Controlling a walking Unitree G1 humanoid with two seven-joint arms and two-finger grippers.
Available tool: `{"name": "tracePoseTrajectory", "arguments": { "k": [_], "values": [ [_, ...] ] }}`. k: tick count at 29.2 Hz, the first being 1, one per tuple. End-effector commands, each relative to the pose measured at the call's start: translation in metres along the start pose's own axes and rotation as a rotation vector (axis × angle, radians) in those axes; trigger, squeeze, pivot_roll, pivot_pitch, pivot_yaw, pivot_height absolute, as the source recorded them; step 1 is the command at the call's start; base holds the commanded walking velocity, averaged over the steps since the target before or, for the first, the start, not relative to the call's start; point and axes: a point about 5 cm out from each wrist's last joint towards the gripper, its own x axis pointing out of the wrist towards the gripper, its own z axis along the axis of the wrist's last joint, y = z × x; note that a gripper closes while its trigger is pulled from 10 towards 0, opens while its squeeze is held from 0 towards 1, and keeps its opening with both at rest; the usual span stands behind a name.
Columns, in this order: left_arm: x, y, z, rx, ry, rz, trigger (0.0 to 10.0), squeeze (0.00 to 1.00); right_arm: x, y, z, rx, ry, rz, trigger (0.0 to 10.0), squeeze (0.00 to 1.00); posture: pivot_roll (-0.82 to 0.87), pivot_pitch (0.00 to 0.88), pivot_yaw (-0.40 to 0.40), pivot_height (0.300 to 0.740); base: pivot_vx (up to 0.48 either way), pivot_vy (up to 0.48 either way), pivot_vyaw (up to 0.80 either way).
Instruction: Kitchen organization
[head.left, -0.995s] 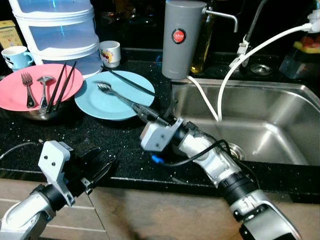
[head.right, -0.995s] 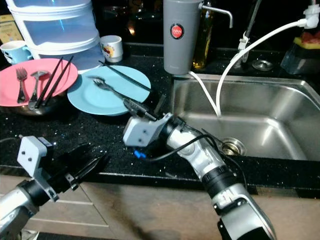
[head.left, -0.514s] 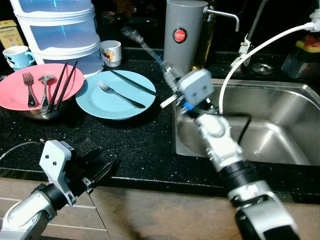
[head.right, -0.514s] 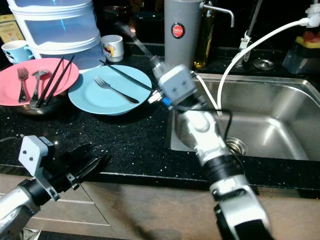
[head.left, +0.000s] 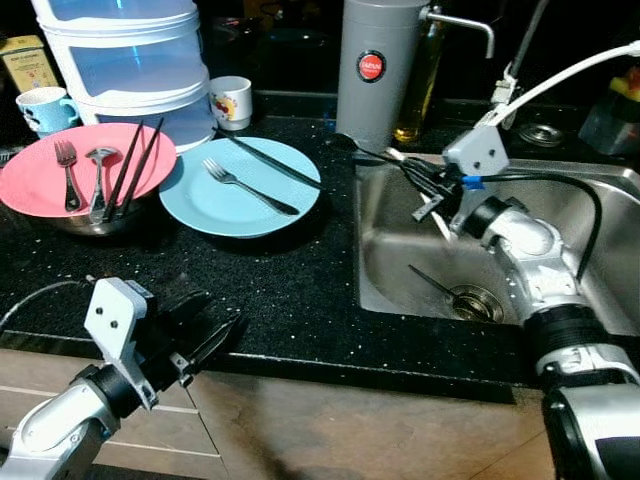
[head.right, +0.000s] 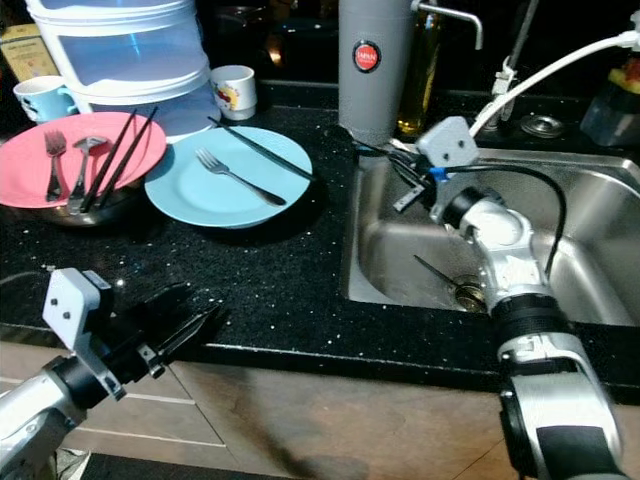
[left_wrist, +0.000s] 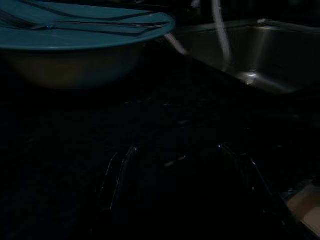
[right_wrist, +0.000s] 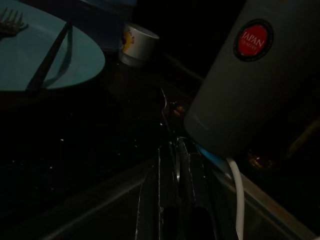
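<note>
One spoon (right_wrist: 165, 107) is pinched in the right gripper (head.left: 420, 180) over the sink's (head.left: 590, 185) back-left corner, apparently being carried in for washing. Next, I'd guess, it must lower and release. The left gripper (head.left: 205, 335) idles with fingers parted, well left of the sink.

Head views fairly bright w/ overhead light; far bkgd drops to black. Glare on sink (head.left: 560, 250) steel & grey canister (head.left: 378, 60). Speckled table (head.left: 280, 300) dark, plates cast soft shadows. Sharp, no motion blur. Wrist views v. dim, grainy; near fingers barely readable.
</note>
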Motion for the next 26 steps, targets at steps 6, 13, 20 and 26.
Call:
{"name": "tracePoseTrajectory", "arguments": {
  "k": [6,13,20,26],
  "values": [
    [0.008,-0.006,0.001,-0.020,-0.011,-0.048,10.0,0.00,-0.014,-0.032,0.006,-0.042,0.044,-0.045,1.5,0.00,0.08,0.094,0.012,0.740,0.000,0.000,0.00],
    [0.010,-0.006,0.001,-0.023,-0.014,-0.057,10.0,0.00,-0.027,-0.048,0.000,-0.144,0.184,-0.015,0.8,0.00,0.07,0.090,0.016,0.740,0.000,0.000,0.00],
    [0.012,-0.006,0.002,-0.023,-0.017,-0.064,10.0,0.00,-0.038,-0.047,-0.011,-0.211,0.313,0.094,0.9,0.00,0.07,0.085,0.016,0.740,0.000,0.000,0.00],
    [0.013,-0.006,0.002,-0.023,-0.019,-0.070,10.0,0.00,-0.049,-0.053,-0.023,-0.309,0.460,0.115,0.5,0.00,0.06,0.077,0.016,0.740,0.000,0.000,0.00]
  ]
}}
